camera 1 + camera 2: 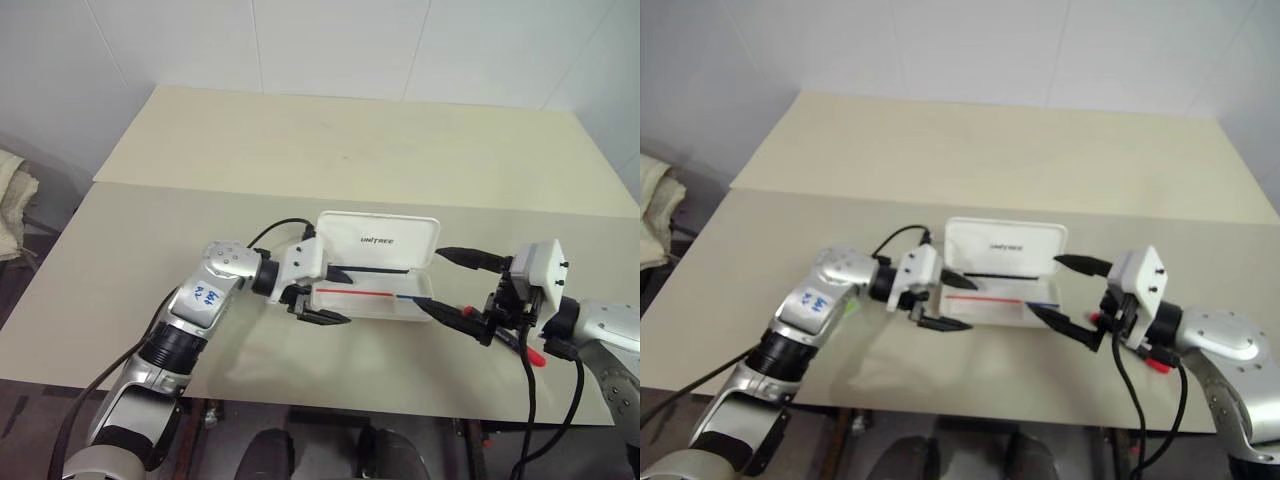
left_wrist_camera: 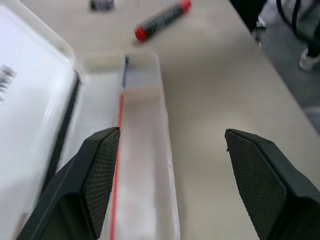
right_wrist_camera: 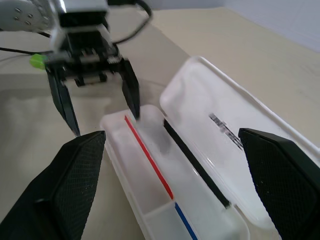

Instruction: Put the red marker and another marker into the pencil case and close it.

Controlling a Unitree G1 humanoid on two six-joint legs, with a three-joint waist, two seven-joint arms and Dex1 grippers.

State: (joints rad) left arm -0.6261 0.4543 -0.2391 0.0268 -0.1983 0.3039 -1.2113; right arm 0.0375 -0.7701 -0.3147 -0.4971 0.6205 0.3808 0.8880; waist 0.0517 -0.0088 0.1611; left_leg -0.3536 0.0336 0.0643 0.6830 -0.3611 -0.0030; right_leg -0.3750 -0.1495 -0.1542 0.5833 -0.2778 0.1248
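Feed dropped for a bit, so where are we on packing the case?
Done: the white hinged plastic pencil case stands open, its tray empty. In hand: nothing; the left gripper and right gripper are open at its two ends. Left: the black pen with red cap lies outside near the right gripper, the light green highlighter behind the left arm; both go in, then the lid closes.

head cams: high up, looking down the surface (image 1: pixel 300 150) | wrist cams: low and close, facing each other from opposite ends | all share the open pencil case (image 1: pixel 375 270)
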